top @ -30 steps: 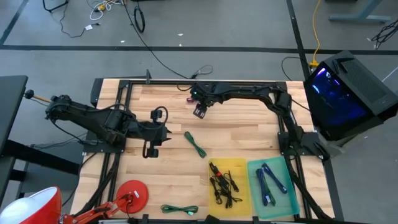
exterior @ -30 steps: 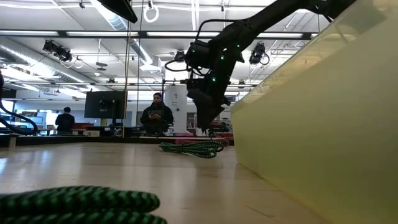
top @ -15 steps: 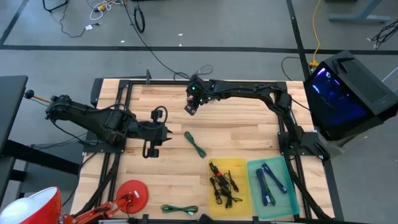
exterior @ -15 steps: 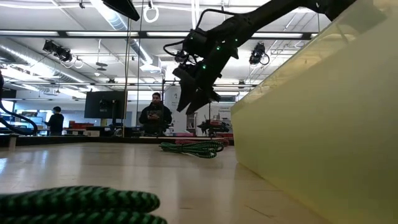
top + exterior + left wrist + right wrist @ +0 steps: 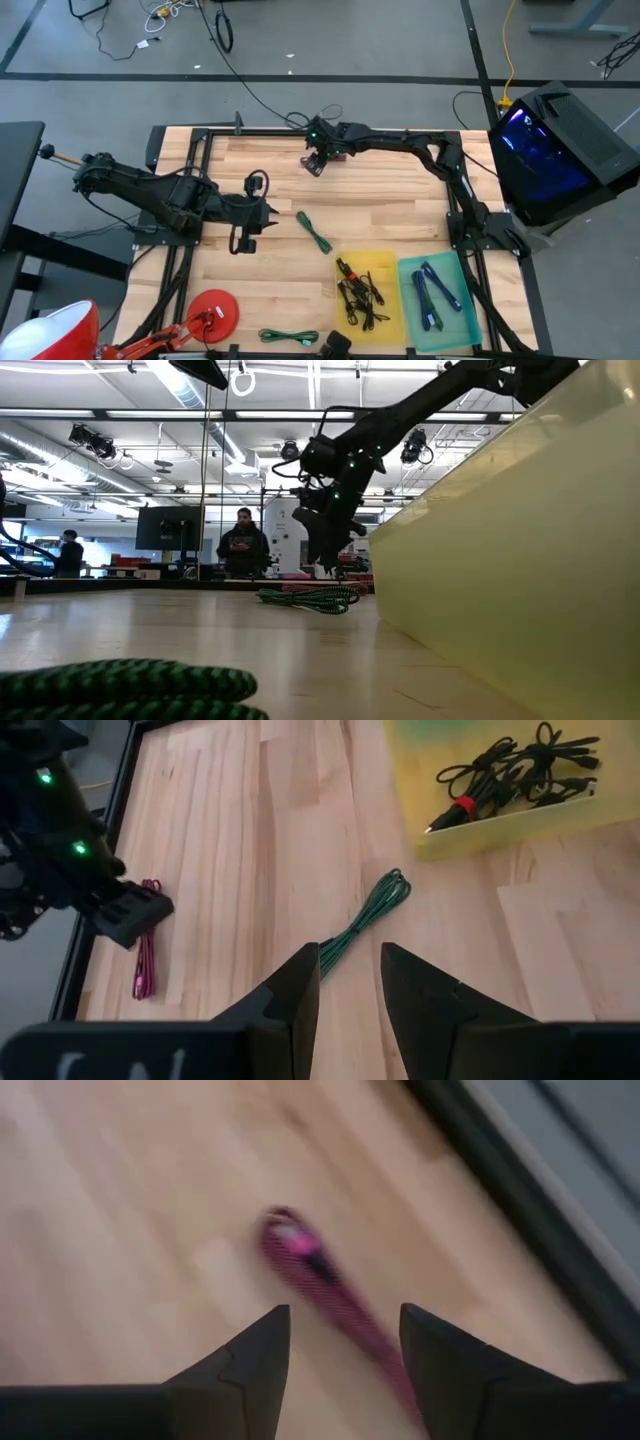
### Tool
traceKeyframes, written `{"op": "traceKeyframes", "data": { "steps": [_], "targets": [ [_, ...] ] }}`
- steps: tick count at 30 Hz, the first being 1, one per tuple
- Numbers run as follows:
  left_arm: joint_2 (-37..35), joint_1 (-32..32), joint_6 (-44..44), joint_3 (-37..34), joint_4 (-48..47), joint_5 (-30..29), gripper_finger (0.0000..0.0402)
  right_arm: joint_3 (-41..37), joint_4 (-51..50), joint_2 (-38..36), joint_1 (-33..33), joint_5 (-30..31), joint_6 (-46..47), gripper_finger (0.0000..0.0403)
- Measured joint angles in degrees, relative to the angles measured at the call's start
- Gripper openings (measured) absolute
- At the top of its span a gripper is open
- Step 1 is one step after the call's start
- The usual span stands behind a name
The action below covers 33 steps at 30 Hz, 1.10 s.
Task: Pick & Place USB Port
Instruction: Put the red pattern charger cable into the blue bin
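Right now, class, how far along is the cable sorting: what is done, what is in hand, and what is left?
Done: black cables lie in the yellow bin, blue ones in the green bin. In hand: the right gripper, jaws open and empty, hangs over the pink cable. Left: that cable and two green cables on the table. The left gripper waits.

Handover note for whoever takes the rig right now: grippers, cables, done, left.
Right gripper: jaws open, empty, hovering over the pink cable near the table's far edge.
Left gripper: jaws apart, empty, waiting mid-table, pointed at the green cable.
Cables: black cables in the yellow bin, blue cables in the green bin. Pink cable, middle green cable and a second green cable at the near edge lie loose on the table.
Done: black and blue binned.
Left: grasp pink, then both greens; no bin for them is evident.
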Motion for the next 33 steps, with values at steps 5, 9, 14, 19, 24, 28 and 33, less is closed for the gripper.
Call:
{"op": "traceKeyframes", "data": {
  "steps": [5, 9, 14, 19, 24, 28, 33],
  "targets": [
    [0.00, 0.00, 0.25, -0.94, 0.64, -0.02, 0.0115, 1.81, 1.07, -0.66, 3.52, -1.13, -0.99, 0.0190],
    [0.02, 0.04, 0.19, -3.10, 0.78, -0.02, 0.0115, 2.97, 0.71, -0.76, 8.66, -0.13, -4.45, 0.0190],
    [0.07, 0.31, -1.34, -5.17, 0.81, 0.00, 0.0115, 2.97, -8.34, -0.76, 15.47, 4.30, -4.71, 0.0190],
    [0.07, 0.31, -1.44, -5.20, 3.40, 0.02, 0.0115, 2.93, -20.15, 1.41, 17.16, 21.33, -2.76, 0.0190],
    [0.04, 0.31, -1.52, -5.20, 6.68, 0.47, 0.0115, 3.10, -13.25, 4.41, 14.03, 18.04, -3.90, 0.0190],
    [0.04, 0.26, -1.51, -5.20, 6.95, 2.09, 0.0115, 5.28, -12.42, 7.59, 10.63, 15.08, -3.16, 0.0190],
    [0.02, 0.26, -1.04, -5.20, 7.13, 2.36, 0.0115, 12.04, -12.32, 9.23, 7.56, 9.67, -4.61, 0.0178]
  ]
}}
